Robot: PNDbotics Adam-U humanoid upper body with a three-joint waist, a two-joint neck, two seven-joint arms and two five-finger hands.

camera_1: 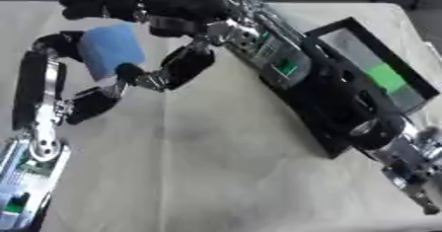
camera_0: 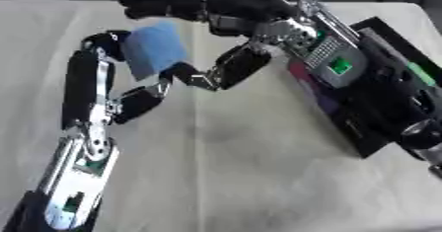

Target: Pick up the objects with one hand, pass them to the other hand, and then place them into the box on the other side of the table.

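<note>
A blue block [camera_0: 155, 48], soft-looking with rounded corners, sits in the upper left of the frame, raised above the counter [camera_0: 241, 176], which is covered in a pale cloth. The left hand [camera_0: 112, 78] rises from the lower left, its fingers [camera_0: 91, 73] curled around the block's left side and its thumb hooked under the lower edge. The right hand [camera_0: 194, 6] reaches in from the upper right, its fingers [camera_0: 160, 4] held out straight above the block's top and its thumb against the lower right side. The middle and lower counter lies open. At the right edge lies a black box [camera_1: 380, 73], with something green inside, partly hidden by the right arm.
</note>
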